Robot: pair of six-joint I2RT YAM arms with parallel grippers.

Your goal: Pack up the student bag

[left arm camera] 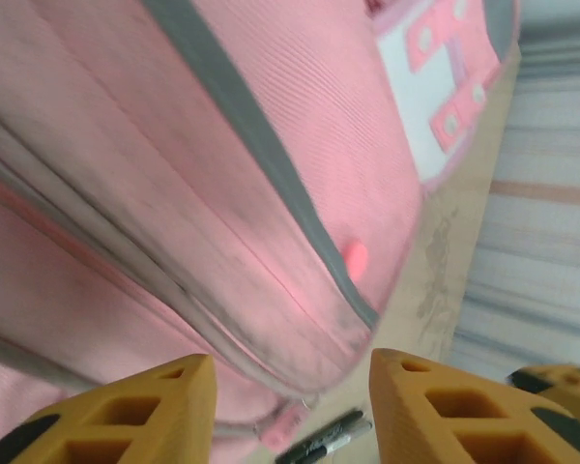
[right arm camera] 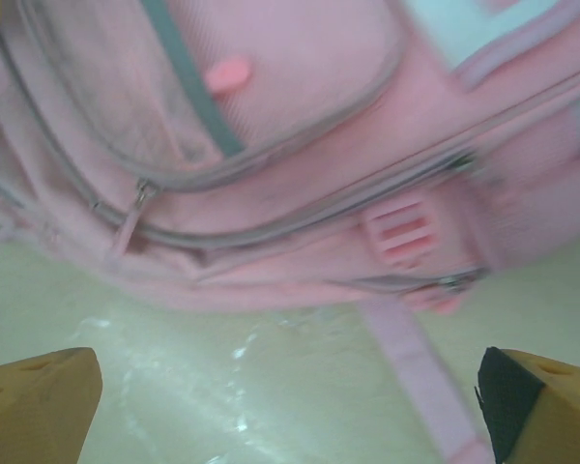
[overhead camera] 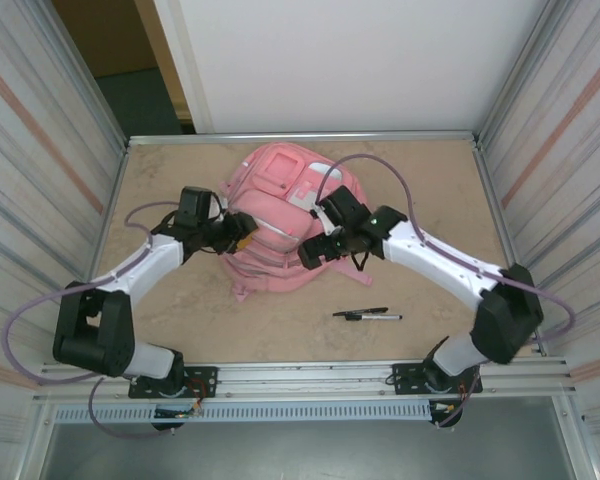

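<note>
The student bag [overhead camera: 280, 190], a large pink backpack with grey zips and a white patch, lies flat in the middle of the table. My left gripper [overhead camera: 244, 233] hovers at its left side. In the left wrist view its yellow fingers [left arm camera: 150, 411] stand apart, framing the bag's [left arm camera: 174, 193] lower corner without touching it. My right gripper [overhead camera: 313, 252] sits at the bag's near right edge. Seen from the right wrist, the gripper [right arm camera: 290, 411] is wide open over bare table, just short of the bag [right arm camera: 300, 116] and a loose strap [right arm camera: 420, 382].
Two dark markers [overhead camera: 366, 315] lie side by side on the table in front of the bag, and the left wrist view also catches the markers [left arm camera: 329, 443]. Striped cloth curtains [overhead camera: 40, 150] close in both sides. A metal rail [overhead camera: 300, 378] runs along the near edge.
</note>
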